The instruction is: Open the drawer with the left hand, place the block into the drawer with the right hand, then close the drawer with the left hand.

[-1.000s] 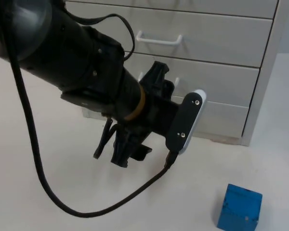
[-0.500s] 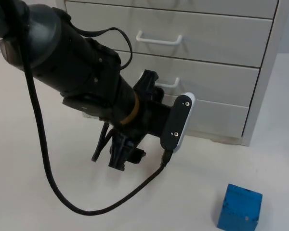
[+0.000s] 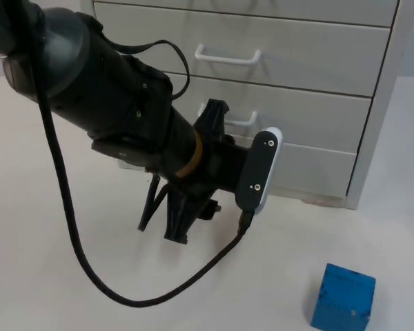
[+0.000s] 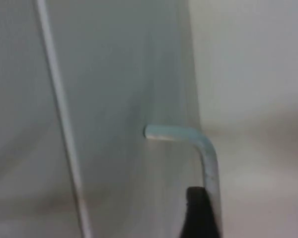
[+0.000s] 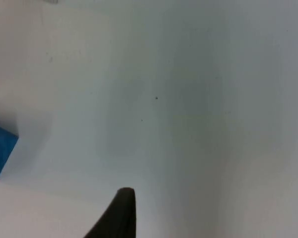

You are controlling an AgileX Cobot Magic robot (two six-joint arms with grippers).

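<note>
A grey cabinet with white handles stands at the back of the table, and all its drawers that I can see look closed. My left arm reaches across to its lower drawers, partly covering one handle. In the left wrist view my left gripper sits right beside a white bar handle on a drawer front. The blue block rests on the table near the front right. My right gripper waits above bare table, with the blue block apart from it.
An upper drawer carries its own white handle. The cabinet's side panel ends at the right, with white table beyond it. A black cable from the left arm loops low over the table in front of the cabinet.
The left arm's wrist drew back to the left from the cabinet, then turned and edged right again. The blue block has stayed put.
</note>
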